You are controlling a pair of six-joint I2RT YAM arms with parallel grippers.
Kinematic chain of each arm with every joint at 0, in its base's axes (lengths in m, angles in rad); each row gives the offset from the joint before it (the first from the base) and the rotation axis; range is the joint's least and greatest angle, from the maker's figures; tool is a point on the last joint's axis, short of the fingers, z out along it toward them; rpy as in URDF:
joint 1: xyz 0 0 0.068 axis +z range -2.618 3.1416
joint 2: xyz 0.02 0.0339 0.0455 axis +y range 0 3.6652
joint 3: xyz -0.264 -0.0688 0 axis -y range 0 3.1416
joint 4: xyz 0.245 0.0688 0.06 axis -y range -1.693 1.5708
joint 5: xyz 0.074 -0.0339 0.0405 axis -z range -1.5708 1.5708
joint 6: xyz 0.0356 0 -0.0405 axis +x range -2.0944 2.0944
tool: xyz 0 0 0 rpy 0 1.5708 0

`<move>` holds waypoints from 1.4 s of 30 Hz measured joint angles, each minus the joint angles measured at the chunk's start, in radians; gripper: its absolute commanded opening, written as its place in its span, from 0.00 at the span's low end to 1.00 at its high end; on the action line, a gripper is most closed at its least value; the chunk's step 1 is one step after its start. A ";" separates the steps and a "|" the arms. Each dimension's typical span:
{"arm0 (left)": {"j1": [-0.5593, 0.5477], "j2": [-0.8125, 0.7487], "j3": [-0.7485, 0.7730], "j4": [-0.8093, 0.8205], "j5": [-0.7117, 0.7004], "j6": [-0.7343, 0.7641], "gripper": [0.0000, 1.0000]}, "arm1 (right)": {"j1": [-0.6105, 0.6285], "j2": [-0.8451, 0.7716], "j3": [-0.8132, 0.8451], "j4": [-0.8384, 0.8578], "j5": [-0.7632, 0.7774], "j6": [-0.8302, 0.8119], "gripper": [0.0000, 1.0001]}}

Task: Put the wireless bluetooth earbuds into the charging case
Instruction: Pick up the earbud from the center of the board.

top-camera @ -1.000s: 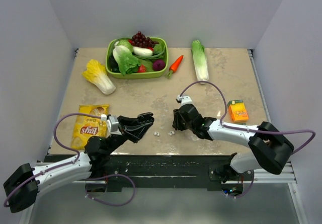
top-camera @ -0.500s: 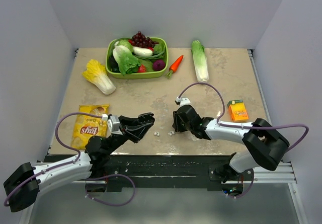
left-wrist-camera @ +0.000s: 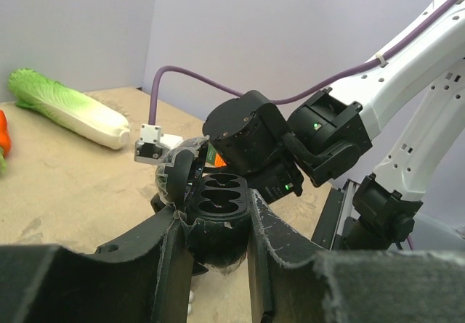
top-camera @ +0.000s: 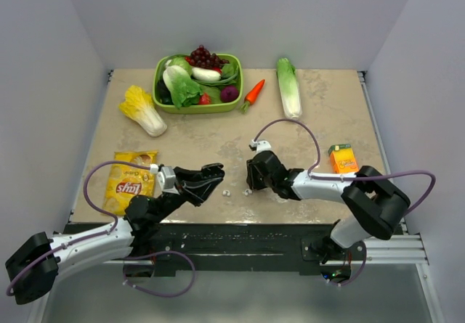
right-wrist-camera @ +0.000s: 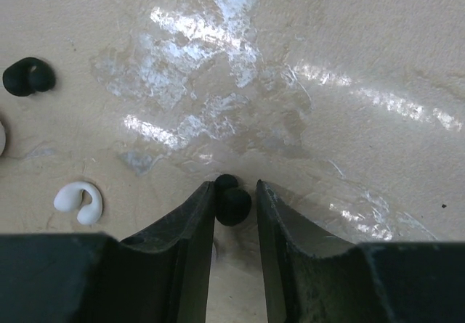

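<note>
Left claw [left-wrist-camera: 215, 225] pinches the open charging case [left-wrist-camera: 221, 192].
Right claw [right-wrist-camera: 235, 186], slightly spread, brackets one earbud [right-wrist-camera: 233, 204]; second earbud [right-wrist-camera: 27, 76] lies at ten o'clock.

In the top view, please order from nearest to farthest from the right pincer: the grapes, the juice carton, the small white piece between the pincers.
1. small white piece, just left of the right pincer.
2. juice carton, on its right side.
3. grapes, far back in the green bowl.
</note>
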 measured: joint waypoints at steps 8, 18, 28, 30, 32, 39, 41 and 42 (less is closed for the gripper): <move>0.000 -0.010 0.000 0.000 0.007 0.000 0.00 | 0.000 0.038 0.042 0.003 0.003 -0.026 0.47; 0.000 0.008 0.000 0.008 0.008 0.000 0.00 | -0.006 -0.056 0.045 -0.086 0.025 -0.022 0.47; 0.000 0.026 0.000 0.026 0.012 -0.001 0.00 | -0.002 -0.209 -0.011 -0.144 0.030 0.030 0.21; 0.000 0.031 0.000 0.027 0.015 -0.002 0.00 | 0.004 -0.209 -0.018 -0.163 0.031 0.031 0.27; 0.000 0.033 0.000 0.027 0.017 -0.003 0.00 | 0.016 -0.209 -0.020 -0.171 0.031 0.030 0.31; 0.000 0.044 0.000 0.053 0.019 -0.020 0.00 | 0.067 -0.198 -0.014 -0.160 -0.009 0.001 0.41; 0.000 0.046 0.000 0.058 0.021 -0.026 0.00 | 0.069 -0.170 -0.001 -0.156 -0.021 -0.011 0.41; 0.000 0.046 0.000 0.060 0.022 -0.026 0.00 | 0.069 -0.156 0.004 -0.153 -0.024 -0.016 0.41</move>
